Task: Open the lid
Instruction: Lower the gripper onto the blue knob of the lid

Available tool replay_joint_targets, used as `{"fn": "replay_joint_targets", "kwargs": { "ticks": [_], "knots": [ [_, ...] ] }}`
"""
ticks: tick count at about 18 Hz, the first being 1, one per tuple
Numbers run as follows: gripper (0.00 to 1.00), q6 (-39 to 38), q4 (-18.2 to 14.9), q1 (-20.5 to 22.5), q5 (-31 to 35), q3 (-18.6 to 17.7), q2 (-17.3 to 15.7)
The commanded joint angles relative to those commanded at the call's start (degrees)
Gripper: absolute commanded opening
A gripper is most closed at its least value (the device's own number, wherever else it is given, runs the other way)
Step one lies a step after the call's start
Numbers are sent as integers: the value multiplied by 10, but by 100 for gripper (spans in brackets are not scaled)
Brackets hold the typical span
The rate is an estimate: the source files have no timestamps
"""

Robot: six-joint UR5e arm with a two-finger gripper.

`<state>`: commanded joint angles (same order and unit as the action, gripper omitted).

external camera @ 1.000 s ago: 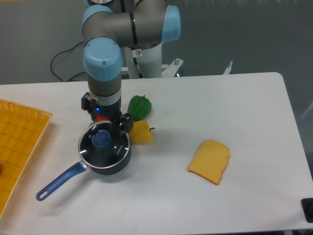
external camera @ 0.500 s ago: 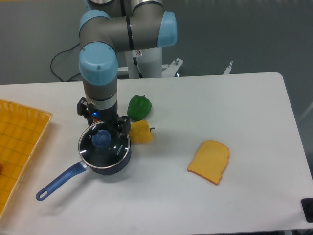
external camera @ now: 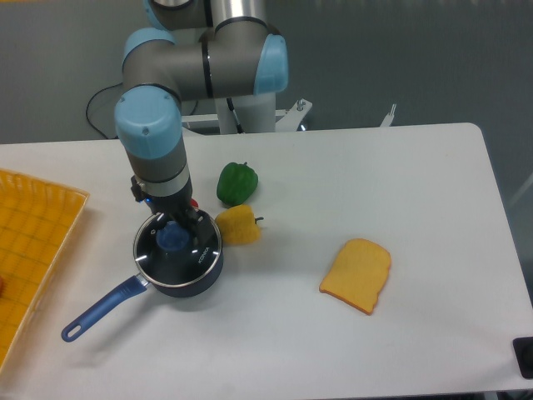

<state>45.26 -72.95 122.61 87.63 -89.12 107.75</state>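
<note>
Reaching for the lid, seated on the saucepan at lower left, the hand sits at the knob, finger state indiscernible; next, grip and lift.

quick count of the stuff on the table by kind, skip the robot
Cookware: 2 — dark blue long-handled saucepan, clear glass lid with blue knob
Toy peppers: 2 — green, yellow
Toy bread slice: 1
Yellow tray: 1
Red item behind the saucepan: 1
Total: 7
</note>
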Motion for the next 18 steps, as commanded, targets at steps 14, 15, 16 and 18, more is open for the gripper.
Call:
{"fn": "replay_joint_targets", "kwargs": {
  "ticks": [14, 15, 16, 18],
  "knots": [
    [100, 5, 11, -6, 2, -22, 6],
    [100, 5, 12, -6, 2, -24, 6],
    [100, 4, 13, -6, 2, -26, 7],
    [100, 4, 22, -6, 2, -32, 6]
  ]
}}
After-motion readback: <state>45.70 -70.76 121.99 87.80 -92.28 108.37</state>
